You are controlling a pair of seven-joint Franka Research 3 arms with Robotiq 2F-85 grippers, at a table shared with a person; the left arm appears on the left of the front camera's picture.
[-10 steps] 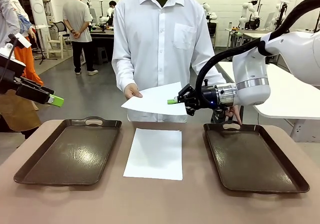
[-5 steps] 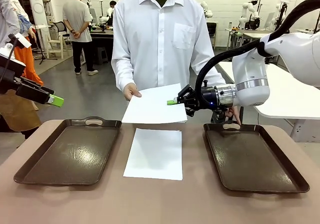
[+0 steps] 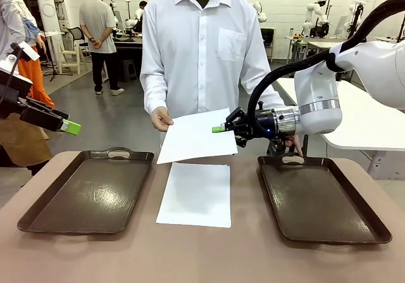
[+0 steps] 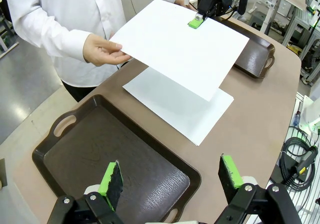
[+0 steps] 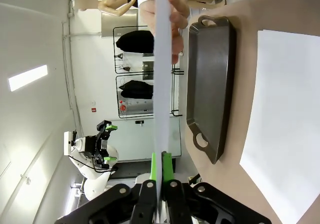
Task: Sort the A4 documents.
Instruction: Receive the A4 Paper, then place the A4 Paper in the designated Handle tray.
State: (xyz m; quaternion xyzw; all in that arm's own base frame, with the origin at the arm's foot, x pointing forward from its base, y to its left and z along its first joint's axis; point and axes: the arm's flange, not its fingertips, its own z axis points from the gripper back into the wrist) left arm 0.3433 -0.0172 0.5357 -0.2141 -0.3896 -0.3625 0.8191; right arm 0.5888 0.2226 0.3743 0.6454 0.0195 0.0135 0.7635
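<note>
One A4 document [image 3: 193, 134] hangs in the air over the table's middle. My right gripper [image 3: 218, 129] is shut on its right edge, and a person's hand [image 3: 161, 117] holds its left edge. In the right wrist view the sheet [image 5: 161, 83] runs edge-on between the shut green pads [image 5: 161, 164]. The left wrist view shows this sheet [image 4: 180, 48] above a second document [image 4: 185, 106], which lies flat on the table [image 3: 196, 194] between two trays. My left gripper [image 3: 71, 128] hovers open at the far left, above the left tray, its fingers [image 4: 171, 173] wide apart with nothing between them.
A dark brown tray [image 3: 38, 216] sits on the left of the table and another [image 3: 323, 197] on the right, neither with anything in it. The person in a white shirt stands at the far edge. The brown tabletop [image 3: 202, 257] is bare in front.
The held sheet's near edge has tipped lower toward the table, and the person's hand has shifted slightly left. Both grippers stay where they were.
</note>
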